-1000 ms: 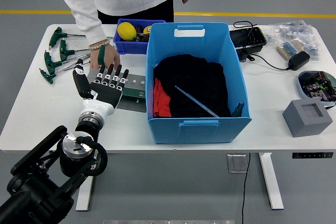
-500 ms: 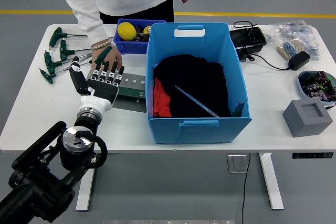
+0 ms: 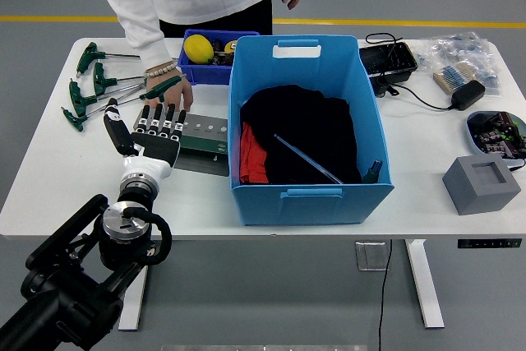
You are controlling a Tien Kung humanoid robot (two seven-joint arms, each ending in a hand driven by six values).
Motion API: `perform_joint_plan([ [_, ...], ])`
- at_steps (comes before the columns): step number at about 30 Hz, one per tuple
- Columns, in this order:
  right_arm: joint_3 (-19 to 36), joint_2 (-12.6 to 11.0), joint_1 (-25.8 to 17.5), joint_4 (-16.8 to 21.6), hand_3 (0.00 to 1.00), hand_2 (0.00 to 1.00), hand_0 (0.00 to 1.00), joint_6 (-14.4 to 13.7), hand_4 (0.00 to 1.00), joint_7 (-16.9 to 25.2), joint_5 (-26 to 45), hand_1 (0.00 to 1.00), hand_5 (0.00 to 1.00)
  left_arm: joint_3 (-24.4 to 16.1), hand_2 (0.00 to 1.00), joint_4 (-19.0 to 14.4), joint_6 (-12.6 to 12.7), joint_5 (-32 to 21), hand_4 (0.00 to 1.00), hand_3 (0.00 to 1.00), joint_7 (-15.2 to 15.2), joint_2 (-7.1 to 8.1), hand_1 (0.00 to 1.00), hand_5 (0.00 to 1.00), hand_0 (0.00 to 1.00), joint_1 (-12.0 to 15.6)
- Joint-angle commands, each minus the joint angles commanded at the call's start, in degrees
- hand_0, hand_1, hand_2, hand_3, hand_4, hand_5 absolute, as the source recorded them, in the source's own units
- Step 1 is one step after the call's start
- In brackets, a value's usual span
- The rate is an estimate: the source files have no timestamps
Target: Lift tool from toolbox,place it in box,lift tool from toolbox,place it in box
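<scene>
My left hand (image 3: 150, 131) hovers open with its fingers spread over the left end of the dark green tool holder (image 3: 205, 139) on the table. Just beyond my fingertips (image 3: 164, 114), a person's hand (image 3: 175, 90) holds a green-handled tool (image 3: 160, 88) slanted low over the table. The big blue box (image 3: 308, 191) stands to the right of the holder. Inside it lie black and red cloth, a thin long tool (image 3: 308, 159) and a green handle (image 3: 374, 172) in its near right corner. My right hand is out of sight.
Several green T-handle wrenches (image 3: 86, 88) lie at the far left. A small blue bin (image 3: 191, 74) with a yellow fruit (image 3: 198, 48) stands behind the holder. On the right are a black tray (image 3: 388, 59), a power adapter (image 3: 465, 94) with cable, and a grey block (image 3: 482, 184).
My left hand has drifted left and slightly toward me. The person's hand has tipped the green-handled tool from upright to slanted and shifted it a little to the right.
</scene>
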Motion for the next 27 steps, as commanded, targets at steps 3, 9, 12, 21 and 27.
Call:
perform_joint_plan([
  [3,-0.3,0.0,0.1,0.0,0.573,0.710,0.684,0.0,0.782,0.1,0.1,0.658,0.726,0.3,0.998,1.0,-0.3,-0.3,0.736,0.998,0.2,0.31,0.873,0.791,0.839,-0.7],
  [9,-1.1,0.0,0.3,0.0,0.573,0.710,0.684,0.1,0.782,0.2,0.8,0.656,0.727,0.6,0.992,4.3,-1.1,-1.3,0.733,0.998,1.5,0.99,0.869,0.816,0.837,-3.1],
  [12,-1.3,0.0,0.4,0.0,0.573,0.710,0.684,0.1,0.782,0.2,1.2,0.656,0.727,0.7,0.992,6.0,-1.5,-2.1,0.733,0.998,1.9,1.11,0.869,0.816,0.837,-4.0],
  [21,-0.1,0.1,0.4,0.0,0.573,0.710,0.684,0.1,0.782,0.1,0.3,0.656,0.727,0.4,0.953,9.6,-1.8,-2.9,0.713,0.717,2.1,0.99,0.859,0.935,0.831,-4.6],
  [27,0.1,0.1,0.5,0.0,0.573,0.711,0.684,0.1,0.782,0.1,-0.1,0.656,0.727,0.6,0.941,10.4,-2.3,-2.8,0.722,0.606,2.5,1.16,0.852,0.970,0.827,-5.0],
])
